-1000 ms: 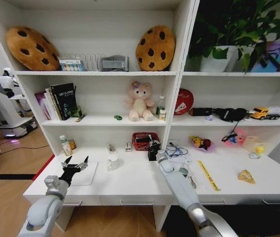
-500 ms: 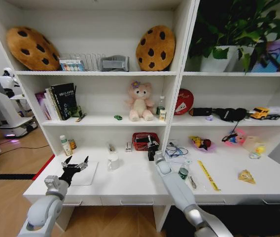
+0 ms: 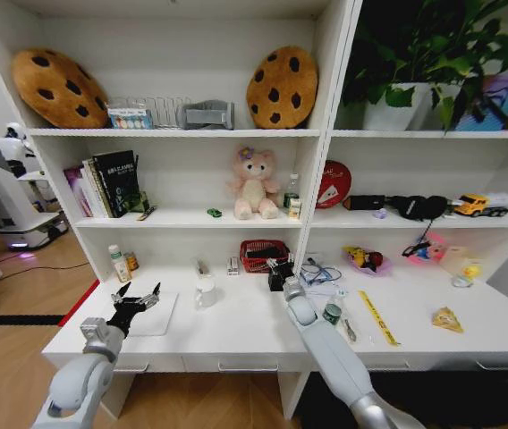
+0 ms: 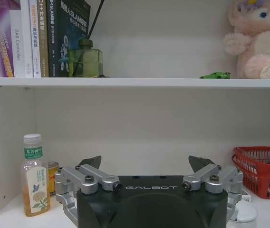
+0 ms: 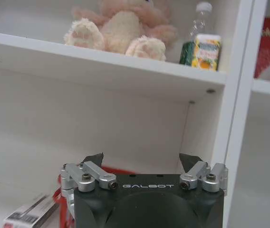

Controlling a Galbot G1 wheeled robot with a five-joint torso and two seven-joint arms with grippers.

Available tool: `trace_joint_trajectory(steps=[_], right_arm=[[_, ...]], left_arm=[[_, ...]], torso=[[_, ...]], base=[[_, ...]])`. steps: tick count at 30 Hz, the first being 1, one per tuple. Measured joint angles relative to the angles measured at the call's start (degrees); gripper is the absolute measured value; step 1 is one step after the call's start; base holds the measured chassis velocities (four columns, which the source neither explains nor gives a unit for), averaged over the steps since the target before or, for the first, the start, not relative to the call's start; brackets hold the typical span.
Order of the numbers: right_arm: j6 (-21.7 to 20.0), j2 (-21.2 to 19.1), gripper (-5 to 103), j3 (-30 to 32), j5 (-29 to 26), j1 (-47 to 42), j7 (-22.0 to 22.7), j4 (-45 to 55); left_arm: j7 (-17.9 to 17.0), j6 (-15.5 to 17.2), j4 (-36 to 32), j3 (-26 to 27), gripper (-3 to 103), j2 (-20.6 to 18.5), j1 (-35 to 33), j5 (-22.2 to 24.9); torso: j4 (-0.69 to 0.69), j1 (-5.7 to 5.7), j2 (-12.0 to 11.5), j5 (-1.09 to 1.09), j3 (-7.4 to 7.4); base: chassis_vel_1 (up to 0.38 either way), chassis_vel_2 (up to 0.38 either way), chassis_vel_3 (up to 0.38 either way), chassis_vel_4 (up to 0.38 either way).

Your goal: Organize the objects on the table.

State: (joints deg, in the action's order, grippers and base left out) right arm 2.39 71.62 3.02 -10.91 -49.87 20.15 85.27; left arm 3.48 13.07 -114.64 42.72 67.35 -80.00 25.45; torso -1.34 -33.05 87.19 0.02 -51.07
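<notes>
While both arms reach over the desk (image 3: 236,335), the scene reads from left to right in the head view as below.

Left gripper (image 3: 138,300): lower left of the frame, above the laptop, fingers spread apart and holding nothing; in the left wrist view (image 4: 144,164) its two dark tips stand wide apart.

Laptop (image 3: 157,315): lower left, flat on the desk near the front edge, partly under the left gripper.

Bottle (image 3: 118,263): left of centre, upright at the back of the desk beside the shelf wall; in the left wrist view (image 4: 34,175) it stands next to a small can (image 4: 53,176).

Cup (image 3: 205,290): centre left, upright on the desk, between the laptop and the right arm.

Toy car (image 3: 214,213): middle of the frame, on the shelf just left of the teddy (image 3: 254,184).

Basket (image 3: 263,255): centre, red, at the back of the desk.

Right gripper (image 3: 280,271): centre of the frame, just in front of the basket, fingers apart and empty; the right wrist view (image 5: 142,159) shows its tips well separated below the shelf.

Pens (image 3: 348,327): right of centre, lying on the desk near the right arm.

Ruler (image 3: 378,317): lower right, yellow, lying flat and slanted toward the front edge.
</notes>
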Motion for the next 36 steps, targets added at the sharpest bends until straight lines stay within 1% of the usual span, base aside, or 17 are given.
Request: trace_joint_trajectory(steps=[1,2,6,8,9,13,15,16,18,20,23,24,29,30,31,35,36], right_arm=[[0.0,0.0,89,0.0,0.0,0.0,0.0,0.0],[-3.8,-1.0,98,-1.2,-2.5,-2.8,4.5,4.5],[-9.7,-2.0,100,-2.8,-4.4,-6.7,11.5,12.2],[-10.5,-2.2,100,-2.8,-4.6,-7.3,12.4,13.3],[-12.9,-2.9,100,-2.9,-5.3,-9.3,14.9,16.7],[-14.8,-4.1,100,-2.9,-6.1,-11.4,16.4,19.8],[-17.5,-8.4,100,-2.1,-9.9,-15.7,18.6,25.9],[-17.5,-8.4,100,-2.1,-9.9,-15.7,18.6,25.9],[-18.1,-11.9,100,-0.1,-11.5,-19.3,18.7,31.5],[-18.2,-12.3,100,0.4,-11.3,-20.0,18.6,32.4],[-18.5,-14.7,100,5.0,-8.9,-28.6,17.6,40.1],[-18.5,-14.7,100,5.0,-8.9,-28.6,17.6,40.1],[-18.6,-14.3,100,12.5,-6.6,-43.6,17.2,47.8],[-18.6,-14.3,100,12.5,-6.6,-43.6,17.2,47.8],[-18.8,-13.9,100,14.9,-8.0,-47.4,17.4,49.4],[-20.5,-13.9,100,18.6,-12.2,-51.4,17.8,51.7],[-22.9,-14.4,100,21.1,-15.0,-52.6,16.6,52.9]], left_arm=[[0.0,0.0,0.0,0.0,100,0.0,0.0,0.0],[0.0,0.0,0.0,0.0,100,0.0,0.0,0.0],[0.0,0.0,0.0,0.0,100,0.0,0.0,0.0],[0.0,0.0,0.0,0.0,100,0.0,0.0,0.0],[0.0,0.0,0.0,0.0,100,0.0,0.0,0.0],[0.0,0.0,0.0,0.0,100,0.0,0.0,0.0],[0.0,0.0,0.0,0.0,100,0.0,0.0,0.0],[0.0,0.0,0.0,0.0,100,0.0,0.0,0.0],[0.0,0.0,0.0,0.0,100,0.0,0.0,0.0],[0.0,0.0,0.0,0.0,100,0.0,0.0,0.0],[0.0,0.0,0.0,0.0,100,0.0,0.0,0.0],[0.0,0.0,0.0,0.0,100,0.0,0.0,0.0],[0.0,0.0,0.0,0.0,100,0.0,0.0,0.0],[0.0,0.0,0.0,0.0,100,0.0,0.0,0.0],[0.0,0.0,0.0,0.0,100,0.0,0.0,0.0],[0.0,0.0,0.0,0.0,100,0.0,0.0,0.0],[0.0,0.0,0.0,0.0,100,0.0,0.0,0.0]], torso=[[0.0,0.0,0.0,0.0,0.0],[-0.01,0.02,0.0,-0.02,0.0],[0.03,0.02,0.0,-0.02,0.0],[0.03,0.01,0.0,-0.02,0.0],[0.03,0.01,0.0,-0.01,0.0],[0.02,0.01,0.0,-0.01,0.0],[0.01,0.01,0.0,-0.01,0.0],[0.01,0.01,0.0,-0.01,0.0],[0.02,0.01,0.0,-0.01,0.0],[0.03,0.01,0.0,0.0,0.0],[0.02,-0.01,0.0,-0.02,0.0],[0.02,-0.01,0.0,-0.02,0.0],[0.0,0.0,0.0,-0.01,0.0],[0.0,0.0,0.0,-0.01,0.0],[0.0,0.01,0.0,-0.02,0.0],[0.01,0.0,0.0,-0.01,0.0],[0.01,0.0,0.0,-0.02,0.0]], base=[[0.0,0.0,0.0,0.0],[0.0,0.0,0.0,0.0],[0.0,0.0,0.0,0.0],[0.0,0.0,0.0,0.0],[0.0,0.0,0.0,0.0],[0.0,0.0,0.0,0.0],[0.0,0.0,0.0,0.0],[0.0,0.0,0.0,0.0],[0.0,0.0,0.0,0.0],[0.0,0.0,0.0,0.0],[0.0,0.0,0.0,0.0],[0.0,0.0,0.0,0.0],[0.0,0.0,0.0,0.0],[0.0,0.0,0.0,0.0],[0.0,0.0,0.0,0.0],[0.0,0.0,0.0,0.0],[0.0,0.0,0.0,0.0]])
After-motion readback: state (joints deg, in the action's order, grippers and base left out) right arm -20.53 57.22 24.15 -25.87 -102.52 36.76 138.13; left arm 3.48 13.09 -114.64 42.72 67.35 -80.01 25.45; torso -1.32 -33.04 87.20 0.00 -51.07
